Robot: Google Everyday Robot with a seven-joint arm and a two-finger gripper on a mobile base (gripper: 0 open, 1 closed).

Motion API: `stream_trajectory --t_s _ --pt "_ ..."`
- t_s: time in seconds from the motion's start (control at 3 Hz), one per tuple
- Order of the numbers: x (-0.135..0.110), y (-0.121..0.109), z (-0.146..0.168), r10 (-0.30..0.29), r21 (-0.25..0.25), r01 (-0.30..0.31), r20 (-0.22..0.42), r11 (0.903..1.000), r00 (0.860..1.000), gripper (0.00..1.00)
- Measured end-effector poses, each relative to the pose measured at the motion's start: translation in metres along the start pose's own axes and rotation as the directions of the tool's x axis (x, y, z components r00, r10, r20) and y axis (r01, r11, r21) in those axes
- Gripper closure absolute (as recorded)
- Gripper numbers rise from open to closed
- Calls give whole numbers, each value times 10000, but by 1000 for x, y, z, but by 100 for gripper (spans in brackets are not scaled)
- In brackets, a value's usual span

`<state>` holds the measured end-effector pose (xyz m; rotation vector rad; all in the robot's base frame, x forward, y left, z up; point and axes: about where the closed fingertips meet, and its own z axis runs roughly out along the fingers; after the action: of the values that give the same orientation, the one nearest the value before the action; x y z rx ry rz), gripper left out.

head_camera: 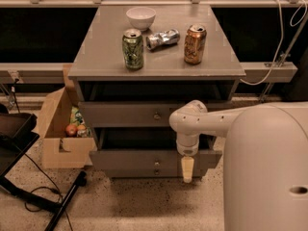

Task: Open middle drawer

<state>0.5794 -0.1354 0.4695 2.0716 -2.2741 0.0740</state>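
The grey cabinet (159, 61) shows drawer fronts stacked below its top. The middle drawer (125, 159) is the lower wide front with a small brass knob (156, 164). It stands pulled out a little, with a dark gap above it. The top drawer front (120, 114) with its own knob (157, 115) sits higher. My gripper (187, 170) hangs from the white arm (192, 121), pointing down in front of the middle drawer's right half, right of the knob. It holds nothing that I can see.
On the cabinet top stand a white bowl (141, 17), a green can (133, 48), a crushed silver can (162, 38) and an orange can (194, 44). A cardboard box (60, 129) with snacks sits at the left. A black stand (19, 138) and cables lie on the floor at the left.
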Motion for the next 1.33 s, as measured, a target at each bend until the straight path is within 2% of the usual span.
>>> stream_trajectory --t_s 0.33,0.67,1.0,1.33 --pt "-1 -12 18 -613 -42 614 309 9981 9976 0" --pt "7 -16 39 -396 -371 417 557 9984 9977 0" --pt "22 -13 61 70 -695 -17 760 9976 9971 18" --pt "40 -3 68 590 -972 -531 582 9938 9966 42"
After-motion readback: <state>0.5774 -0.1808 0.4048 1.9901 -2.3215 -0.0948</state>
